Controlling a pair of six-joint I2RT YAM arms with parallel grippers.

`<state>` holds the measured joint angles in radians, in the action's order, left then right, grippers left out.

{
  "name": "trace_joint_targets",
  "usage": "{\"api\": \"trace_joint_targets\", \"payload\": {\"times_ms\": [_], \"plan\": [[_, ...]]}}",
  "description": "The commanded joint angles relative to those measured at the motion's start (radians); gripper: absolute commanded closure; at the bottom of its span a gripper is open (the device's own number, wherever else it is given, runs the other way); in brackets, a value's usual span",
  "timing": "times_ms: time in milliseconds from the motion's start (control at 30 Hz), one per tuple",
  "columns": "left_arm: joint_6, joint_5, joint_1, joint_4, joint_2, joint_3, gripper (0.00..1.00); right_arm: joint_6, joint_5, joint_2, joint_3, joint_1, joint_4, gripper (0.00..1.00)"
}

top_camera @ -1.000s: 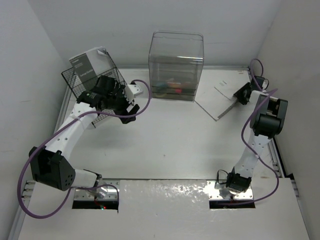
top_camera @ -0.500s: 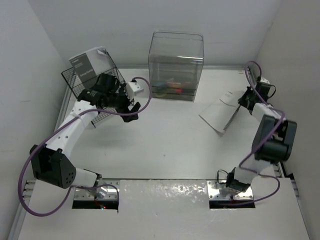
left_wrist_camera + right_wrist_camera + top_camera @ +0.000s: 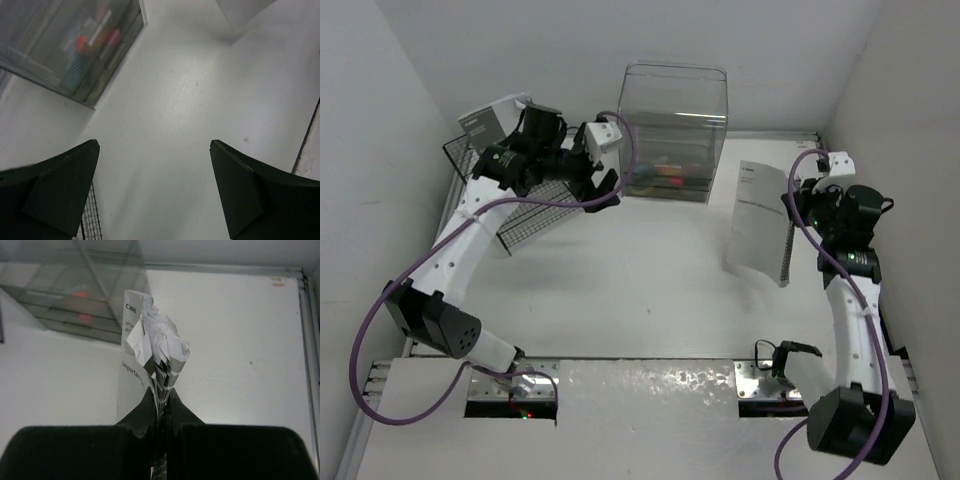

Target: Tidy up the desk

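Note:
The desk [image 3: 640, 290] is a large white tabletop with a thin pale rim. My right gripper [image 3: 796, 207] is shut on a white printed booklet [image 3: 760, 215] and holds it by one edge above the right side of the desk. In the right wrist view the fingers [image 3: 145, 412] pinch the fanned pages of the booklet [image 3: 152, 340]. My left gripper [image 3: 600, 192] is open and empty, raised above the desk between a black wire basket [image 3: 520, 205] and a clear box [image 3: 672, 130]. In the left wrist view its fingers [image 3: 65, 195] stand wide apart over the bare desk [image 3: 175, 125].
The wire basket at the back left holds a grey-and-white booklet [image 3: 485, 122]. The clear plastic box at the back centre holds colourful small items and also shows in the left wrist view [image 3: 75, 45]. White walls close in the left, back and right sides.
My right gripper lifted the booklet off the back right of the desk and swung it up and inward. My left gripper rose from the basket and moved toward the clear box.

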<state>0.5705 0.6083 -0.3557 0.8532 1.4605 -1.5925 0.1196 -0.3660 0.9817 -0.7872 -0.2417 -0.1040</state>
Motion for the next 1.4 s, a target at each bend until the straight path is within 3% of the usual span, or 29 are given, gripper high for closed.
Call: {"api": "trace_joint_targets", "payload": {"times_ms": [0,200,333,500,633,867,1000,1033,1167,1233,1267,1367], "plan": [[0.002,0.018,-0.049,0.004,0.03,-0.169,0.08,-0.041,-0.198,-0.098,-0.024,0.03,0.001,1.0],[0.04,-0.013,-0.183,0.063,0.115,-0.316,0.0,-0.048,-0.324,-0.161,-0.093,0.122,-0.098,1.0],[0.086,-0.03,-0.265,0.053,0.126,-0.33,0.0,0.003,-0.384,-0.163,-0.093,0.226,-0.031,1.0],[0.143,-0.031,-0.292,0.02,0.107,-0.331,0.0,0.06,-0.432,-0.068,-0.153,0.407,0.064,1.0],[0.199,-0.027,-0.293,-0.008,0.077,-0.294,0.0,-0.014,-0.415,0.003,-0.19,0.521,0.056,1.0],[0.272,0.008,-0.293,0.092,0.081,-0.254,0.0,0.057,-0.458,0.051,-0.165,0.565,0.277,1.0],[0.192,-0.076,-0.293,0.015,0.099,-0.222,0.01,0.077,-0.507,0.078,-0.168,0.578,0.314,1.0],[0.178,-0.082,-0.293,0.011,0.119,-0.231,0.04,0.075,-0.508,0.084,-0.168,0.582,0.314,1.0],[0.154,-0.059,-0.293,0.056,0.165,-0.311,0.46,0.057,-0.518,0.074,-0.156,0.588,0.308,1.0],[0.151,-0.062,-0.293,0.079,0.17,-0.34,0.79,0.048,-0.518,0.074,-0.15,0.588,0.305,1.0],[0.131,-0.077,-0.295,0.067,0.163,-0.339,1.0,0.046,-0.518,0.077,-0.147,0.588,0.303,1.0],[0.135,-0.102,-0.293,0.069,0.132,-0.325,1.0,0.055,-0.505,0.101,-0.147,0.593,0.3,1.0]]}}
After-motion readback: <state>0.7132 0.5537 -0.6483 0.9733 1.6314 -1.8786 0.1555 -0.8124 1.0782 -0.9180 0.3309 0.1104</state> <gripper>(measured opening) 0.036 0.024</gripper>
